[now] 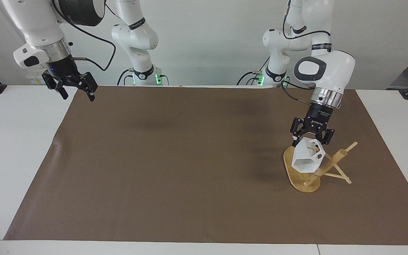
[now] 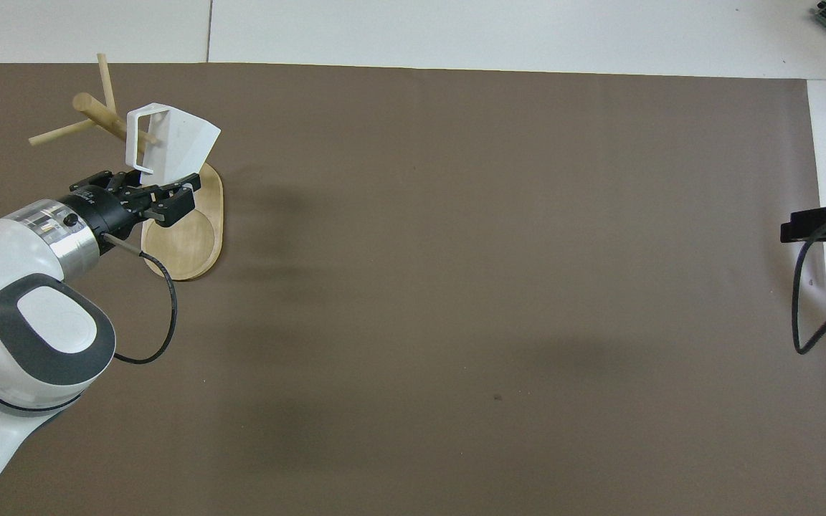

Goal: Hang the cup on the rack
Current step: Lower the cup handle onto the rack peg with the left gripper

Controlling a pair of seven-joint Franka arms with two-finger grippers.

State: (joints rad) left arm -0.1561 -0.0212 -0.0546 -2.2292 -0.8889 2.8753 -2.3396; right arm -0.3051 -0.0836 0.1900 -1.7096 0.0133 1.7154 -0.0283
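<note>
The white faceted cup (image 1: 306, 160) (image 2: 185, 142) hangs tipped on its side over the oval base of the bamboo rack (image 1: 291, 173) (image 2: 187, 247). My left gripper (image 1: 311, 139) (image 2: 145, 189) is shut on the cup from above, near its blocky handle. The handle sits right against the rack's thick post (image 1: 332, 163) (image 2: 101, 113); whether a peg passes through it I cannot tell. My right gripper (image 1: 77, 92) (image 2: 817, 224) waits open and empty, up over the mat's edge at the right arm's end.
A brown mat (image 1: 175, 159) covers most of the white table (image 1: 16, 148). Thin pegs (image 1: 349, 146) stick out from the rack's post toward the left arm's end of the table. A black cable (image 2: 807, 315) hangs from the right arm.
</note>
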